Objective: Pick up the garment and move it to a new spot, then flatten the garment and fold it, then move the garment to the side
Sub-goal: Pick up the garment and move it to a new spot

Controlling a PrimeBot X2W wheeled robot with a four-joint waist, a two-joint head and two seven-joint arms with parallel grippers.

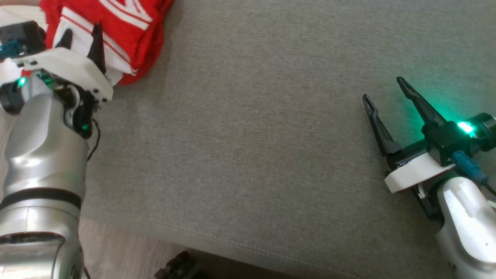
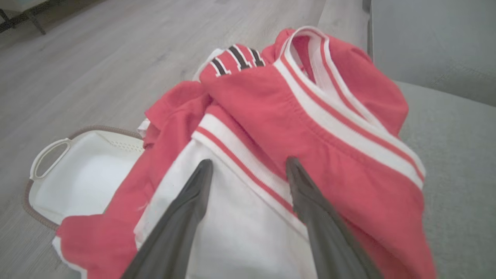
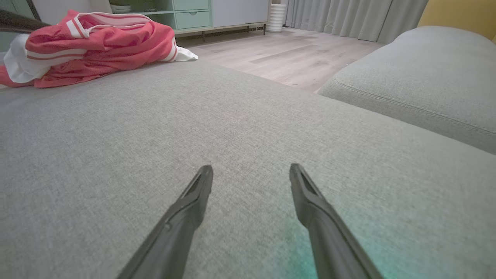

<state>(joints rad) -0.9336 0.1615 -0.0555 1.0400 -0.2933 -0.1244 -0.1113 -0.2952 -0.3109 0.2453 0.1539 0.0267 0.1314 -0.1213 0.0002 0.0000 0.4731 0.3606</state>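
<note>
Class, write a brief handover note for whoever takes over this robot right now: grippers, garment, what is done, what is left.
Left gripper: open, fingers over the garment, nothing gripped.
Right gripper: open, over bare sofa cushion.
Garment: red and white, bunched at the cushion's far left corner, with a white basket on the floor beside it.
Done: nothing evident; garment not flat or folded.
To do: grasp, relocate, flatten, fold, move aside.

Home, living room. Shown by: grey sofa (image 3: 232, 128); wood floor (image 3: 279, 54); curtains (image 3: 329, 17); green cabinet (image 3: 193, 15) fitted with drawers; laundry basket (image 2: 77, 174) set on the floor.
</note>
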